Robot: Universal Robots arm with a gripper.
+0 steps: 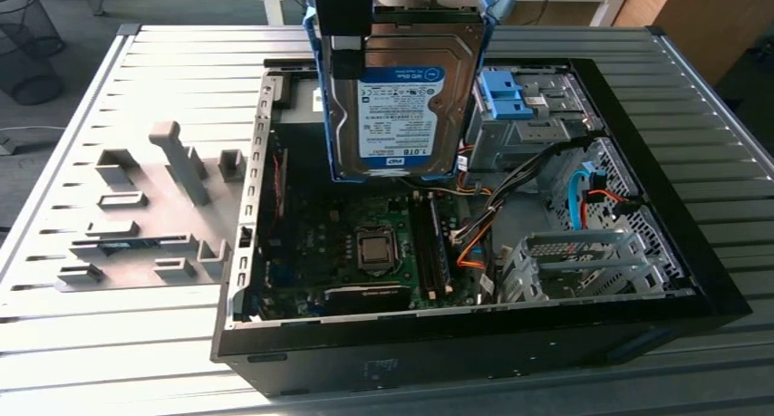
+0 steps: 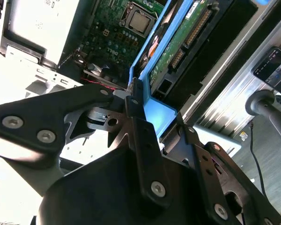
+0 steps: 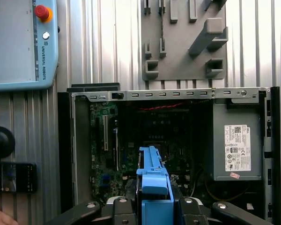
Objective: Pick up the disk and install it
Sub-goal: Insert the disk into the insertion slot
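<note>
Gripper (image 3: 154,207) black metal, clamped on disk (image 1: 400,99), flat silver rectangle in blue plastic frame, held upright above open black case (image 1: 677,280), green motherboard (image 1: 303,244) below

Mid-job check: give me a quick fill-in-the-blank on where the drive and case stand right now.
The end effector is shut on the blue-framed silver hard drive, which hangs ___ the open black computer case.
The drive's white-and-blue label faces the ___ view.
The grey slotted fixture plate lies to the exterior view's ___ of the case.
Missing: above; exterior; left.
</note>
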